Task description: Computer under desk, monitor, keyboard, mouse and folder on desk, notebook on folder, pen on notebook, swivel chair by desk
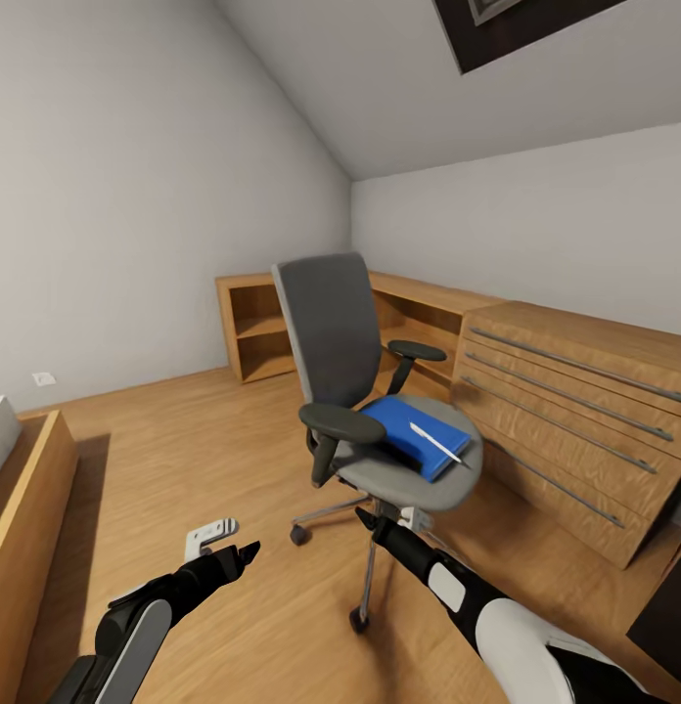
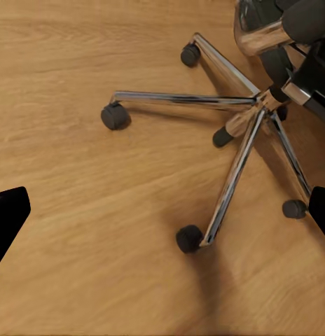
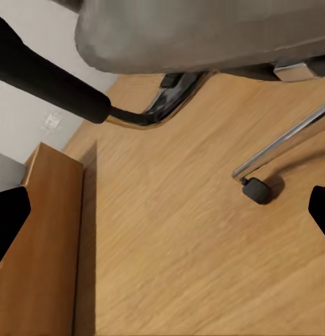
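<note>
Folder (image 1: 416, 433) lies flat on the seat of the swivel chair (image 1: 333, 328), its long axis running diagonally from the chair back toward the seat's front edge on my right. A pale pen (image 1: 437, 442) rests on top of it, along the same diagonal. My right tool (image 1: 368, 518) hangs just under the seat's front edge, below the folder and touching nothing I can see; my left tool (image 1: 245, 553) hovers over the plank floor (image 1: 213, 460), well apart from the chair. Both wrist views show dark fingertips at opposite edges, so both tools are spread wide and hold nothing. Low wooden cabinets (image 1: 566, 411) stand behind the chair.
</note>
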Motion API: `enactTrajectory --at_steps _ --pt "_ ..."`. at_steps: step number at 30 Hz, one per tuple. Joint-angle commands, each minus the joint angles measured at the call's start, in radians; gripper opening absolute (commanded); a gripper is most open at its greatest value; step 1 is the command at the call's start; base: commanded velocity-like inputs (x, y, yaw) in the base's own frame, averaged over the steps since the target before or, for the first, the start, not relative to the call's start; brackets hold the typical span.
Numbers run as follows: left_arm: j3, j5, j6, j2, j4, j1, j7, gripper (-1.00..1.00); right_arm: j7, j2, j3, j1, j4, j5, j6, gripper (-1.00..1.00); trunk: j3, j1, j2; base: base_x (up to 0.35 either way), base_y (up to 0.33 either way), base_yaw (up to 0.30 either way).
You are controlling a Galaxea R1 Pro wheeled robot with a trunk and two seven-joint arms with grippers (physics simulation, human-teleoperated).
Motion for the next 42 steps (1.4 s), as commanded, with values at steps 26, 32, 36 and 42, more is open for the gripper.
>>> enactTrajectory --at_steps 26,32,36,42 --pt "-0.002 0.010 0.001 0.001 -0.001 -0.001 0.009 1.00 0.025 0.012 -0.010 -0.001 0.002 0.001 -0.003 1.00 -0.001 0.000 0.000 0.142 0.000 0.000" --pt "-0.002 0.011 0.001 0.001 -0.001 -0.001 0.008 1.00 0.025 0.012 -0.010 -0.001 0.002 0.001 -0.003 1.00 -0.001 0.000 0.000 0.225 0.000 0.000" --pt "-0.002 0.011 0.001 0.001 -0.001 -0.001 0.007 1.00 0.026 0.010 -0.011 -0.001 0.002 0.000 -0.003 1.00 -0.001 0.000 0.000 0.090 0.000 -0.001" --pt "-0.003 0.011 0.001 0.001 -0.001 -0.001 0.008 1.00 0.027 0.009 -0.011 -0.001 0.001 -0.001 -0.003 1.00 -0.003 0.000 0.000 0.014 0.000 -0.038"
